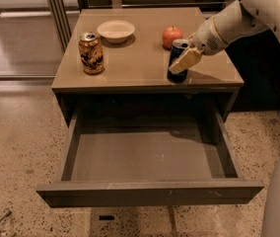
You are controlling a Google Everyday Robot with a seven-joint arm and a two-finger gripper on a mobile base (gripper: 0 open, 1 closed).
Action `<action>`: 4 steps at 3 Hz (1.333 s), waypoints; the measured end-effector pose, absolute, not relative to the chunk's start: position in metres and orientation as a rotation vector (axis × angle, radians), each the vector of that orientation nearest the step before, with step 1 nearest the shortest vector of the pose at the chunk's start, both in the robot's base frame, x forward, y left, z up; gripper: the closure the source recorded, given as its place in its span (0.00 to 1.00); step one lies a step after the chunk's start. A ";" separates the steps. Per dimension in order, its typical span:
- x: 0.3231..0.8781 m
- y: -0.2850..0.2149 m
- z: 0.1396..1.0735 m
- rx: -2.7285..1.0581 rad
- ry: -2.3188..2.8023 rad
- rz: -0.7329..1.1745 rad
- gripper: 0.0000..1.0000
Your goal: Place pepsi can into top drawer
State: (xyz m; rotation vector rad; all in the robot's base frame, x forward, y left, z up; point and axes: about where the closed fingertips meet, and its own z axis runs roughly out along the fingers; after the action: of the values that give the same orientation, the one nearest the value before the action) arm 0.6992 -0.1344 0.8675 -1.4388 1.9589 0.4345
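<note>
Clamping pepsi can [175, 53] w/ tool [181, 62], table [130, 65] front-right; top drawer [150, 192] open.

Smooth, faintly glossy finish on the table top [140, 58]; matt grey-brown on the top drawer [150, 191]. Shiny metal on the pepsi can [175, 75] and the gold-and-brown can [91, 53]. Smooth pale bowl [116, 31]; waxy apple [172, 35]. Matt beige plastic on the gripper [183, 62], against the pepsi can at the table's right. Speckled, polished-looking stone floor [21, 147].

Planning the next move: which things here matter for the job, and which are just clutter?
Job: pepsi can, on the table; top drawer, open; gripper, at the can.
Clutter: gold can, bowl, apple.
</note>
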 end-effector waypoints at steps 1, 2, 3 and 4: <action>0.675 -0.129 0.881 -1.491 1.915 0.420 0.89; 0.631 -0.124 0.902 -1.557 1.870 0.387 1.00; 0.580 -0.119 0.919 -1.595 1.860 0.376 1.00; 0.580 -0.119 0.918 -1.595 1.860 0.376 1.00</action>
State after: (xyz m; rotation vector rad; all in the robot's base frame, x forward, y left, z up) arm 0.5800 -0.1188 0.9185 -1.5955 1.8597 0.3756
